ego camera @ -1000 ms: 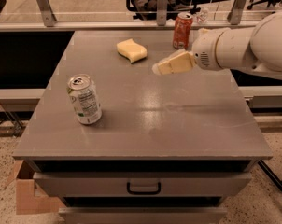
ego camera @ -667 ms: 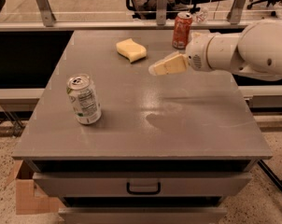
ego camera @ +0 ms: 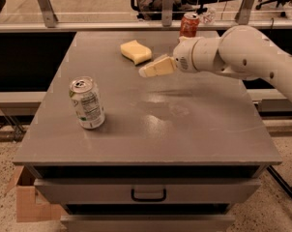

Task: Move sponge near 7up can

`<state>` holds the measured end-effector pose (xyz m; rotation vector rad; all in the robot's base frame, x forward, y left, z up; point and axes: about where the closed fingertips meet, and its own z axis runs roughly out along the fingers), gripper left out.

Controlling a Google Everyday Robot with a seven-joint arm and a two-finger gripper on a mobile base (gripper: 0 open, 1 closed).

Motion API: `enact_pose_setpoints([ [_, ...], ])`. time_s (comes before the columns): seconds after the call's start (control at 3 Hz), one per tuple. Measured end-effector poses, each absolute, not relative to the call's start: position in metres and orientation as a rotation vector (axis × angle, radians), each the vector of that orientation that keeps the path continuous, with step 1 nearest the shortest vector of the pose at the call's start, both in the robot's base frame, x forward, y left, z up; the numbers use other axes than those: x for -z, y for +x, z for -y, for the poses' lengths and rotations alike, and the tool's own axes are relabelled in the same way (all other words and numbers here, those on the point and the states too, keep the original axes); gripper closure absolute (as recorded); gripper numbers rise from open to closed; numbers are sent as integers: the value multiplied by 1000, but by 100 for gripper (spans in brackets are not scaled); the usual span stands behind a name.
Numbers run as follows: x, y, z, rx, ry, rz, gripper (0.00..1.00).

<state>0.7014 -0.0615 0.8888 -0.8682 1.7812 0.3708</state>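
Little of the task is judged to be done. The sponge [ego camera: 135,51] is seen lying flat on the table [ego camera: 194,129], toward the far edge and a little left of the middle, untouched and not lifted. The 7up can [ego camera: 87,103] stands upright on the near left part of the table, well apart from the sponge, so the wanted closeness has not yet been brought about.

The end effector [ego camera: 146,71] is held above the table just to the right of the sponge and slightly nearer the camera, pointed leftward toward it. A narrow gap is seen between the two, and no contact is shown. Whether the end effector is released or clenched cannot be told from this view; nothing is seen to be carried in it.

A red-orange can [ego camera: 189,24] stands at the far edge behind the arm and has no part in the task.

The step in hand is taken to be the approach to the sponge. Everything that matters is left to be done — the sponge must be grasped, lifted, carried across toward the near left, and set down beside the 7up can without the can being knocked over.
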Motion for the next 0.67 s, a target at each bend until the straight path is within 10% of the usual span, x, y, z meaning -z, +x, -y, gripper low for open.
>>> enact_pose_setpoints([
  [0.67,-870,753,19,-396,-848,-1751,0],
])
